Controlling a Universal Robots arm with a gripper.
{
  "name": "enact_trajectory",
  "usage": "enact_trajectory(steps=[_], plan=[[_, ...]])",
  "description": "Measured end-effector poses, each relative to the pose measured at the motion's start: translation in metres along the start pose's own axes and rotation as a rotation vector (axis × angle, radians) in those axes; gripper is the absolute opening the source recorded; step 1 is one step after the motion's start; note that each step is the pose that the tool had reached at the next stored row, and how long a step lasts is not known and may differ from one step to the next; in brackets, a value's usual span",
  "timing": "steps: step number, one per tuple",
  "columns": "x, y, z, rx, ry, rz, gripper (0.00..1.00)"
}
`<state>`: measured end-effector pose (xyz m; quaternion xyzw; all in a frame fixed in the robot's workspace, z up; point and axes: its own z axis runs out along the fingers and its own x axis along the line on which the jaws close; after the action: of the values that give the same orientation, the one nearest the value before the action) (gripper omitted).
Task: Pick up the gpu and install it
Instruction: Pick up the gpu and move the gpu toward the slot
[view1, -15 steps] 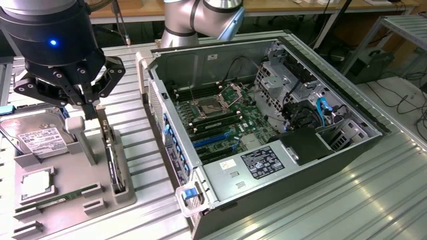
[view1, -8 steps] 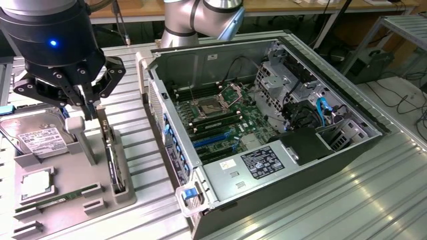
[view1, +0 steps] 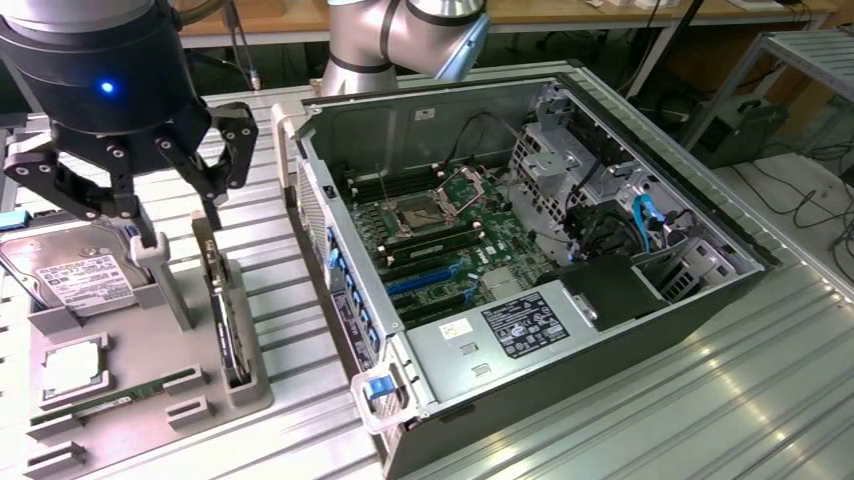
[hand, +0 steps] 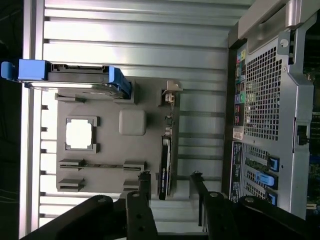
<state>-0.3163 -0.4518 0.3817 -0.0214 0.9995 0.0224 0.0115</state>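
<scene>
On the grey fixture (view1: 94, 395) beside the open computer case (view1: 694, 300), the gripper's (hand: 170, 177) spread fingers straddle the upright gpu (hand: 165, 160). The hard drive's (view1: 74, 275) label is unreadable, and the table (view1: 667, 420) is ribbed aluminium.

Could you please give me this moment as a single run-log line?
gripper: open, above gpu | gpu: on edge in grey holder, not lifted

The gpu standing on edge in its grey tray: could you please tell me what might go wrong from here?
1. The open end effector straddles the gpu off-centre. One finger looks nearer, so closing may tilt the card in its slot of the grey tray.
2. The hard drive stands close beside it, so the finger on that side could clip the drive or its support.
</scene>
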Motion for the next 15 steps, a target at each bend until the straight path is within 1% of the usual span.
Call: enact_trajectory(steps=[2,3,4,9,10,11,12,15], plan=[[-0.001,-0.0001,0.0024,-0.0002,-0.0001,0.0,0.6],[-0.001,0.0001,0.0038,-0.0001,-0.0002,0.0,0.6],[-0.002,0.0005,0.0053,-0.0001,-0.0002,0.002,0.66],[-0.002,0.001,0.009,0.0,-0.0002,0.004,0.66],[-0.002,0.001,0.0099,0.0001,0.0005,0.004,0.66],[-0.002,0.001,0.0106,-0.0001,0.0046,0.004,0.66],[-0.002,0.001,0.0113,-0.0002,0.0067,0.004,0.66],[-0.002,0.0009,0.012,-0.0004,0.009,0.004,0.66]])
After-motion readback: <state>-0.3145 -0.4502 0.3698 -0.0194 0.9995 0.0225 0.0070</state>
